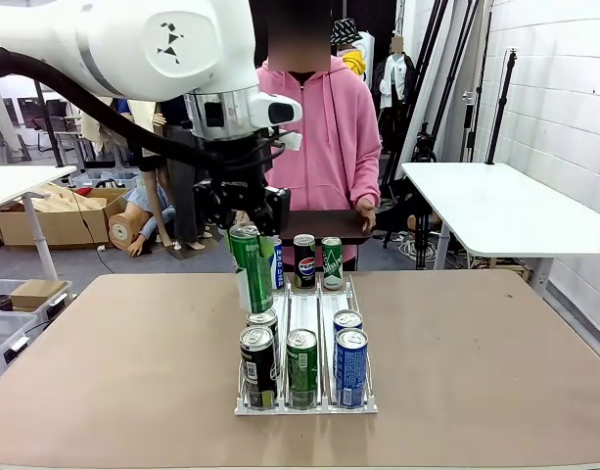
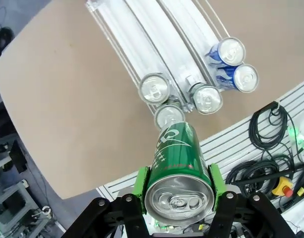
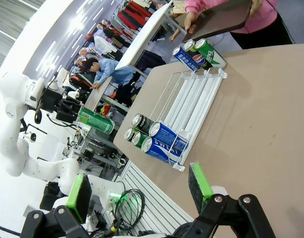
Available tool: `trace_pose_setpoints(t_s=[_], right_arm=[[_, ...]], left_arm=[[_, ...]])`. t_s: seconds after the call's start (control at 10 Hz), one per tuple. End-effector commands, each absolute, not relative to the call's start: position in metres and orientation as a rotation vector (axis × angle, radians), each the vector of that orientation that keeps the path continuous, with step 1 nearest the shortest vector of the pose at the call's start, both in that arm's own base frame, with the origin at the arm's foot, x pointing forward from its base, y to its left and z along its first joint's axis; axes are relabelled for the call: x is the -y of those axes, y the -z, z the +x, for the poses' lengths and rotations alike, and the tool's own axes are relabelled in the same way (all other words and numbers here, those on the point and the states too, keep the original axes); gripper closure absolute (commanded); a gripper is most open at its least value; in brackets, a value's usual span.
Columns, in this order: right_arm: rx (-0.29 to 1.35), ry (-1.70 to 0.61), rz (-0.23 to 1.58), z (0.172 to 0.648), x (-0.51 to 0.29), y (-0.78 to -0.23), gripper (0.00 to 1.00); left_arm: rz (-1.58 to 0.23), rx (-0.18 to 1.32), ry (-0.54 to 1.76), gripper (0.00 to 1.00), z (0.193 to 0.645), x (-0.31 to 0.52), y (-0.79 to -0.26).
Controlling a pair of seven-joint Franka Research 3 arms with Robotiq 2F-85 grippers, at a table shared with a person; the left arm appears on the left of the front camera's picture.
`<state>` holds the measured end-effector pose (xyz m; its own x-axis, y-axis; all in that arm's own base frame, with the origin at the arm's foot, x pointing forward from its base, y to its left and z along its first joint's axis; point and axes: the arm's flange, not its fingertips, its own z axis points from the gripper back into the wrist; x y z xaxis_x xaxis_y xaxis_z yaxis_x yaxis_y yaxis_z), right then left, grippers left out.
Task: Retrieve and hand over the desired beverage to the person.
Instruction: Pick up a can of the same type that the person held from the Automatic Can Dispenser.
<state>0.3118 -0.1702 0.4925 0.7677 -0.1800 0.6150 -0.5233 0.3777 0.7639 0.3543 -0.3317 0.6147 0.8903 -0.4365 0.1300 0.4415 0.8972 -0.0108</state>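
My left gripper (image 1: 247, 227) is shut on a green can (image 1: 253, 269), held in the air above the clear can rack (image 1: 305, 403). In the left wrist view the green can (image 2: 178, 161) sits between the green pads (image 2: 141, 184), with the rack's cans below it. The person (image 1: 324, 127) in a pink hooded sweatshirt stands at the far side holding a dark tray (image 1: 329, 225) over the table edge. My right gripper (image 3: 139, 191) is open with nothing in it, held well above table height. From the right wrist view the held can (image 3: 94, 120) and the tray (image 3: 226, 17) also appear.
The rack holds several cans at its near end (image 1: 301, 367) and three at its far end (image 1: 304, 259). A white table (image 1: 505, 206) stands at the right. Boxes and bins (image 1: 25, 294) lie on the left floor. Bare tabletop (image 1: 114, 362) flanks the rack.
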Motion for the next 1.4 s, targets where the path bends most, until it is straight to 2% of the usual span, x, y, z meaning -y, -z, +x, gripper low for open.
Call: trace_pose_setpoints(t_s=[0.0,0.3,0.6,1.3], right_arm=[[0.708,-0.256,1.193,0.312,0.17,-0.492,0.0],[0.708,-0.256,1.193,0.312,0.17,-0.492,0.0],[0.708,-0.256,1.193,0.312,0.17,-0.492,0.0],[0.708,-0.256,1.193,0.312,0.17,-0.492,0.0]], left_arm=[[-0.011,0.127,0.391,1.0,0.374,0.325,-0.62],[0.018,0.143,0.343,1.0,0.4,0.3,-0.641],[0.031,0.109,0.341,1.0,0.391,0.27,-0.634],[0.016,0.148,0.333,1.0,0.389,0.235,-0.649]])
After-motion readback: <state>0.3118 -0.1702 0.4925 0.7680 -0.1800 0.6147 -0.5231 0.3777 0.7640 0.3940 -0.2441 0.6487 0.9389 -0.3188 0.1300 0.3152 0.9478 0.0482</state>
